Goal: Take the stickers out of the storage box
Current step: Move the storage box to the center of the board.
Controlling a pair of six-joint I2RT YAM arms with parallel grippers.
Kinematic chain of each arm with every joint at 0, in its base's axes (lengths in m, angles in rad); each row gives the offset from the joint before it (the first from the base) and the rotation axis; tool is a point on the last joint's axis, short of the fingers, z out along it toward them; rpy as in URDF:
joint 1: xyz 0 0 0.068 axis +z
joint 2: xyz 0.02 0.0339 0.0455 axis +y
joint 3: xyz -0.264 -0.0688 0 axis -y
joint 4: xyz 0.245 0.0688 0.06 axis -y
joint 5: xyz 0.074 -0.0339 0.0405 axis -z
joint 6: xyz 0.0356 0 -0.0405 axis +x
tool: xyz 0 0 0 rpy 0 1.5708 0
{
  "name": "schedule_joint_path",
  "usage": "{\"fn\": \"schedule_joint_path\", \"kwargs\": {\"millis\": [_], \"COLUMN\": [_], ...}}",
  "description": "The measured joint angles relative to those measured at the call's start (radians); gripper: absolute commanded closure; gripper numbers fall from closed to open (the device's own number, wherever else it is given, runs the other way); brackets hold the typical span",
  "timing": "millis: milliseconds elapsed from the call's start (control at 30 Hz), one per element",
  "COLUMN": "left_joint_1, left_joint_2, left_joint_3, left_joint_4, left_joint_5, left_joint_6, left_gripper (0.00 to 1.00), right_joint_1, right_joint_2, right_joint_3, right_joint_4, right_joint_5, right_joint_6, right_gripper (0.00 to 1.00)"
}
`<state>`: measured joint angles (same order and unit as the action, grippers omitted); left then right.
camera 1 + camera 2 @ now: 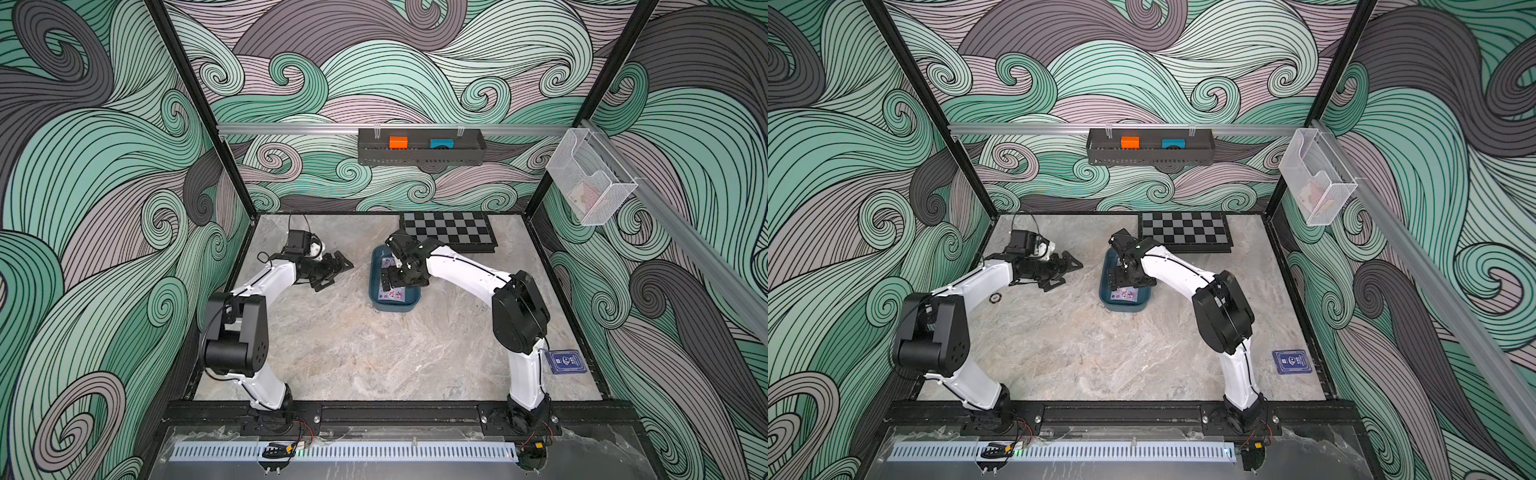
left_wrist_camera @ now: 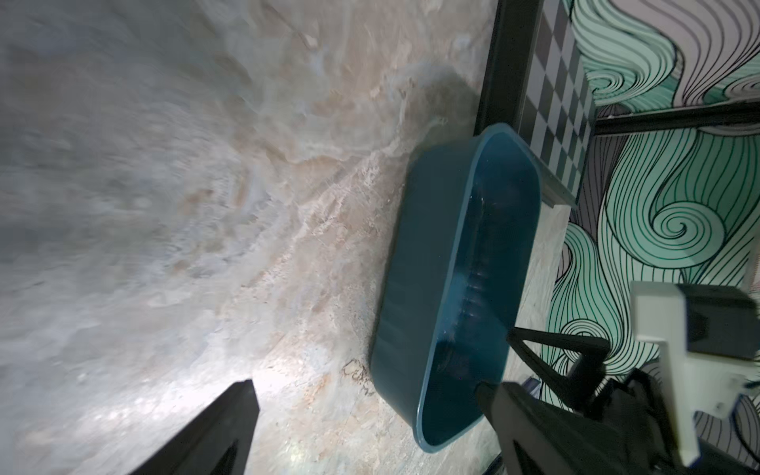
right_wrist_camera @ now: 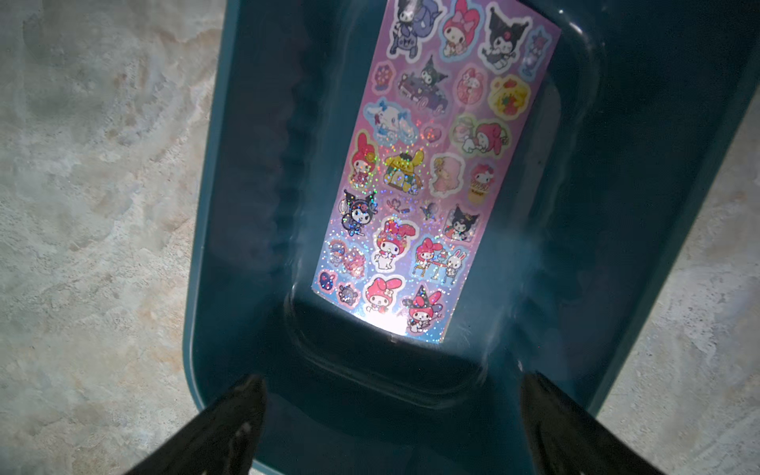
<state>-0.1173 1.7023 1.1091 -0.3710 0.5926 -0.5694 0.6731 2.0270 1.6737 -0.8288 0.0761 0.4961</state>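
Stickers [image 3: 436,172] lie in the storage box [image 3: 246,205]; left fingers [image 2: 222,432] and right fingers [image 3: 222,427] spread empty.

The bench [image 1: 353,353] is a marbled grey-beige slab inside a black frame; in both top views, taking its centre as the dial, the dark teal storage box [image 1: 395,308] stands just off centre toward 1 o'clock, long side running 12 to 6; a black-and-grey chessboard [image 1: 451,230] lies flat at 1 o'clock against the far edge, close to the box's far end, contact unclear; a dark blue card pack [image 1: 566,362] lies at 4 o'clock by the side frame; a small round token [image 1: 994,297] sits at 9 o'clock.
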Motion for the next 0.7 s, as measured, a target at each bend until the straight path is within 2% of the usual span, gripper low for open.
{"fn": "schedule_joint_path", "kwargs": {"millis": [100,200,267,500,700], "left_joint_1": [-0.069,-0.136,-0.172,-0.269,-0.367], "left_joint_2": [0.081,0.152,0.193,0.271,0.418], "left_joint_3": [0.039,0.093,0.133,0.206,0.415], "left_joint_4": [0.004,0.005,0.008,0.024,0.013], "left_joint_5": [0.02,0.025,0.029,0.027,0.019], "left_joint_6": [-0.002,-0.006,-0.008,-0.032,-0.058], "left_gripper": [0.13,0.25,0.28,0.29,0.29], "right_joint_1": [-0.02,-0.041,-0.055,-0.157,-0.315], "right_joint_2": [0.0,-0.004,-0.011,-0.09,-0.202], "right_joint_3": [-0.005,-0.028,-0.061,-0.269,-0.427], "right_joint_4": [-0.006,-0.004,-0.003,0.062,0.108], "right_joint_5": [0.002,0.002,0.001,-0.054,-0.076], "right_joint_6": [0.001,0.0,-0.002,0.001,-0.012], "right_gripper": [0.01,0.01,0.01,0.01,0.01]}}
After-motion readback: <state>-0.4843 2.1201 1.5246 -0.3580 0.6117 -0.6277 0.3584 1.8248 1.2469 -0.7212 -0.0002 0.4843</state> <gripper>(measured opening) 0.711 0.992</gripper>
